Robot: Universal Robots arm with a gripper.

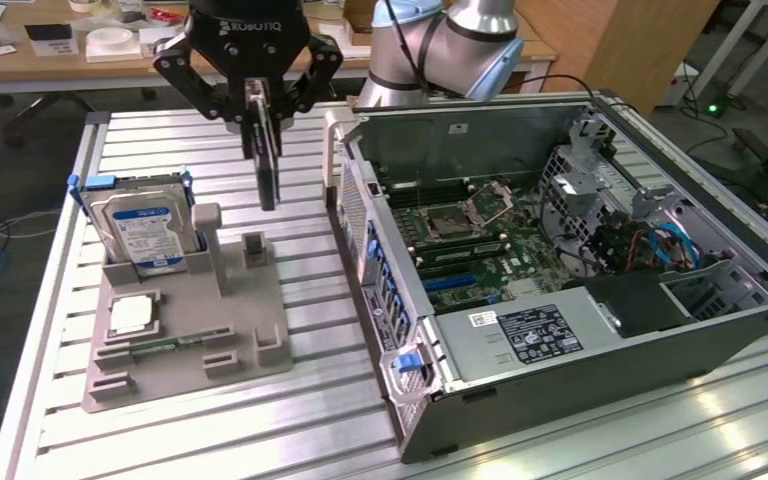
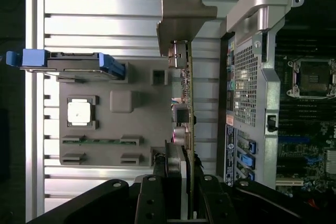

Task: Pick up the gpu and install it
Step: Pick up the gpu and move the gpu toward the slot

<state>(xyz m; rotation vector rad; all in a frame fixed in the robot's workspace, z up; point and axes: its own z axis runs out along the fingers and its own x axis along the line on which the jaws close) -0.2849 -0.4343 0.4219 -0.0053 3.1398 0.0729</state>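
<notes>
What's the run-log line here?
gripper: shut on thin dark gpu card | card: vertical, held above grey holder tray | install: not done, beside open dark computer case

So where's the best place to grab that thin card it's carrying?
Probably the upper edge, coming from above, with a finger on each flat face, as the gripper does here. The gpu is thin and hangs upright, which leaves its lower edge and metal bracket free.
</notes>
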